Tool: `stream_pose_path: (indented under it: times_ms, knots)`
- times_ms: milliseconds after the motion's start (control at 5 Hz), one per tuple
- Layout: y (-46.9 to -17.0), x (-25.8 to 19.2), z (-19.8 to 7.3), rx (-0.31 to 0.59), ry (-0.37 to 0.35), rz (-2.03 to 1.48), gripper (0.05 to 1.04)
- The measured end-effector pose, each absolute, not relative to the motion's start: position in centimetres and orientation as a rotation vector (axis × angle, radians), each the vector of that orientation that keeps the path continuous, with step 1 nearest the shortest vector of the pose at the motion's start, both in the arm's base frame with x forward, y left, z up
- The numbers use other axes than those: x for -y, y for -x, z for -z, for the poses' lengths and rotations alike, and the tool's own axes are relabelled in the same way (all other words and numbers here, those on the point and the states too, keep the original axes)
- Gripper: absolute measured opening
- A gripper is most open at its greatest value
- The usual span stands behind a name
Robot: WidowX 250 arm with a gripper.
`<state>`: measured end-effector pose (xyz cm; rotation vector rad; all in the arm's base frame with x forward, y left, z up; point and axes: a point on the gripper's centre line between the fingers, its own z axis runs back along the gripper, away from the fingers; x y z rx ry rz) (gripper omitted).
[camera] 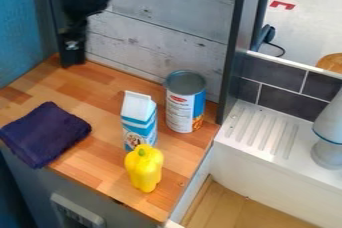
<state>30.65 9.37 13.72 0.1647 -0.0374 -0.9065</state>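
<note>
We see a carton (139, 119) beside a can (184, 106), contents hidden; we cannot tell how wide the upper-left end effector (73, 41) stands.

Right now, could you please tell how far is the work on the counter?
Nothing looks clearly finished: the purple cloth lies folded, and the carton, the can and the yellow pepper stand to its right. Nothing seems in hand: the gripper hangs by the back left corner, away from them. Any handling of these is probably left to do.
</note>
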Motion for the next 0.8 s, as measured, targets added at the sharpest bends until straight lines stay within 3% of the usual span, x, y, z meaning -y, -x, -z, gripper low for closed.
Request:
stream_pose_path:
  times_ms: [200, 400, 800]
  knots:
    - [-32.1, -6.5, -13.9, 0.061, -0.226, 0.998, 1.001]
    - [-32.7, -4.9, -13.7, 0.092, -0.224, 1.035, 1.001]
    - [-32.7, -2.8, -11.4, 0.086, -0.147, 1.099, 1.001]
